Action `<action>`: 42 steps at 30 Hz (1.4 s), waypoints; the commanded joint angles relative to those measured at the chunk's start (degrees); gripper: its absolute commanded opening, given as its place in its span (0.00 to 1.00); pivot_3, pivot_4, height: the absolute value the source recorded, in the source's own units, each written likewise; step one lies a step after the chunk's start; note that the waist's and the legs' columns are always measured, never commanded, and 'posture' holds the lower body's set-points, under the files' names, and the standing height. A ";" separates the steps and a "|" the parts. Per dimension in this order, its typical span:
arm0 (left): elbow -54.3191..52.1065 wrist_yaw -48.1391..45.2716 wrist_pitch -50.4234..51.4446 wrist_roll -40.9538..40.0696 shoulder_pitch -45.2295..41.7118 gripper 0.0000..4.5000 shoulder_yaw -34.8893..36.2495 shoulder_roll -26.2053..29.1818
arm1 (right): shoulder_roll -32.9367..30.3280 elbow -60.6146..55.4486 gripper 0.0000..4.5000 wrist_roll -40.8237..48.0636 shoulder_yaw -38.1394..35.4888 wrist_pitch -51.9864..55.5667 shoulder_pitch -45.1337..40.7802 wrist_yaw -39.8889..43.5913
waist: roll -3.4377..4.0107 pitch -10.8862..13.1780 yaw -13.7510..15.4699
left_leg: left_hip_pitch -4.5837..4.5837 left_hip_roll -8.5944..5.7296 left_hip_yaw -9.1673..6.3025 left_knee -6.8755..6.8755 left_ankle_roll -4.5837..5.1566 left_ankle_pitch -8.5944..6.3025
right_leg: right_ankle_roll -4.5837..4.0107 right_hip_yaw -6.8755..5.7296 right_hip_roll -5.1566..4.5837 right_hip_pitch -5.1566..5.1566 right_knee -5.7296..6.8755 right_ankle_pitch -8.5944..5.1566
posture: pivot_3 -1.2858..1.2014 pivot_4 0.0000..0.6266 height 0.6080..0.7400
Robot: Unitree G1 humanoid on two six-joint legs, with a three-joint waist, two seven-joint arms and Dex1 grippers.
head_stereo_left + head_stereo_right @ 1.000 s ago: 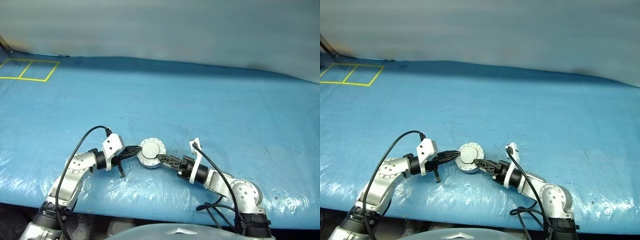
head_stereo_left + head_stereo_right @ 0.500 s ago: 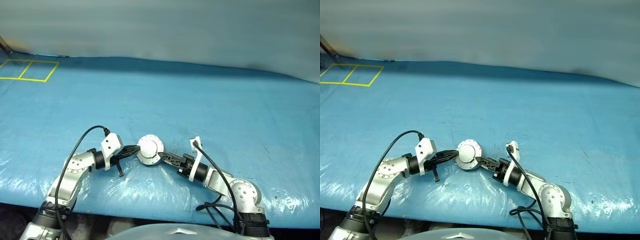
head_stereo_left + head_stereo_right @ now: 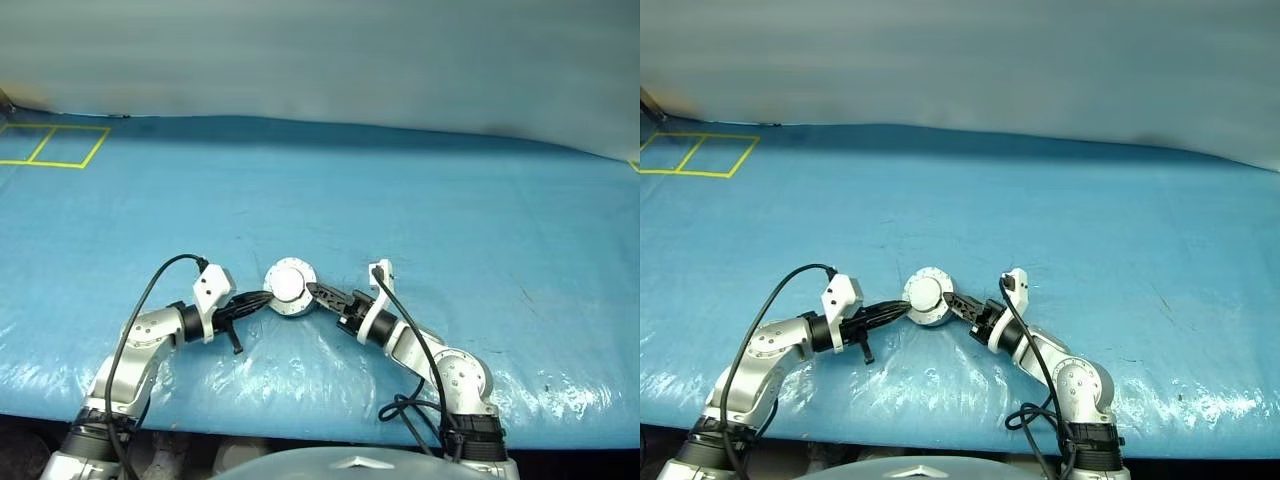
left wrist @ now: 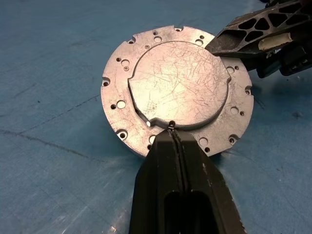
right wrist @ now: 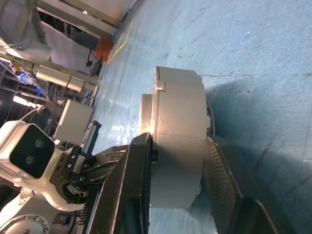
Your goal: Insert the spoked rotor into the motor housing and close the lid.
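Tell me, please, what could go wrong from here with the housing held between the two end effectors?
The right end effector clamps the housing across its thickness at one edge, so it might slip or twist out. The left end effector, shut, only touches the lid at the step's edge, so a push there might tip the assembly instead of steadying it. It seems lifted off the blue table cover; a drop could jar the parts.

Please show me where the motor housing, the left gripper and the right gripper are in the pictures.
motor housing (image 5: 178, 146), right wrist view, on its grey outer side wall.
left gripper (image 4: 174, 138), left wrist view, at its closed black fingertips.
right gripper (image 5: 176, 165), right wrist view, midway between its fingers.
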 commanded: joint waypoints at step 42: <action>-12.61 15.09 25.18 -39.95 2.07 0.42 20.07 -12.51 | 7.21 5.23 0.27 29.51 -9.98 3.53 -3.41 -0.48 | 0.08 0.51 -0.18 | -0.32 0.00 0.00 -0.08 0.07 -0.03 | -0.09 -0.01 0.03 -0.27 -0.05 0.26 | 0.52 0.24 1.00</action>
